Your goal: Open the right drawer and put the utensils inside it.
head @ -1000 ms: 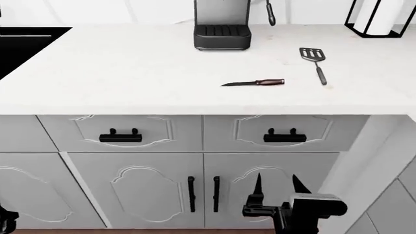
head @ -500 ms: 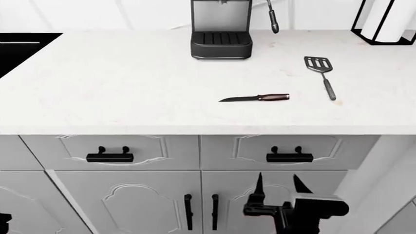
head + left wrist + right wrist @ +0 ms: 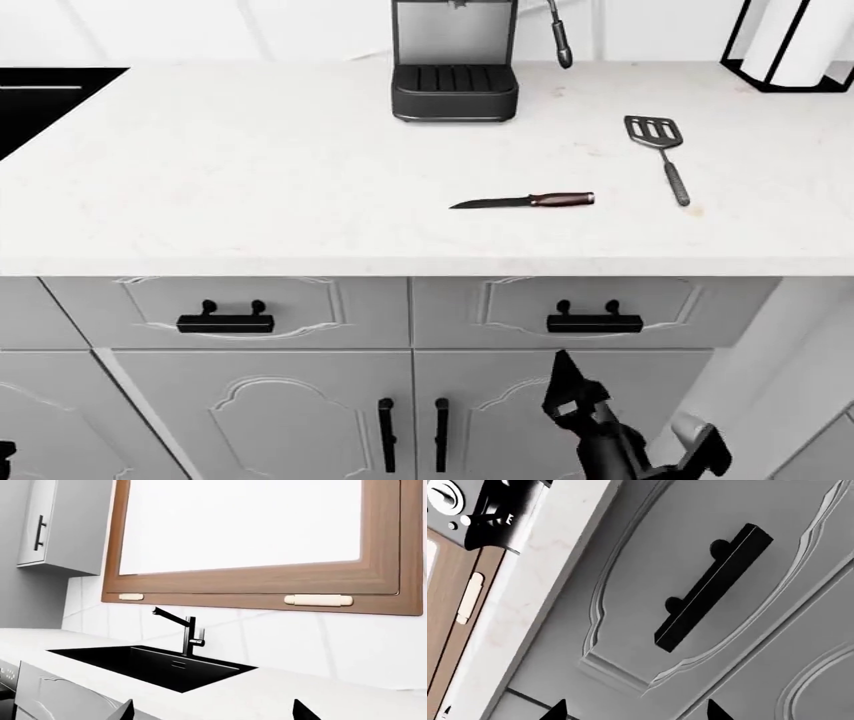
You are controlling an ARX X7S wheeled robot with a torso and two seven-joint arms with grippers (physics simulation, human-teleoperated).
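My right wrist cam shows the right drawer (image 3: pixel 707 610) shut and its handle (image 3: pixel 714 587) close, jaws apart; head cam shows knife (image 3: pixel 523 201) & spatula (image 3: pixel 659 150) on counter (image 3: pixel 267 170), free space around. Left gripper (image 3: pixel 212 712) jaws apart.

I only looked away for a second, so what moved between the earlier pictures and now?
The right pincer has turned on its wrist and risen toward the right drawer, now just under its black handle; it holds nothing. The view first moved closer to the counter, then settled. The knife and spatula stay on the counter, the drawer stays shut.
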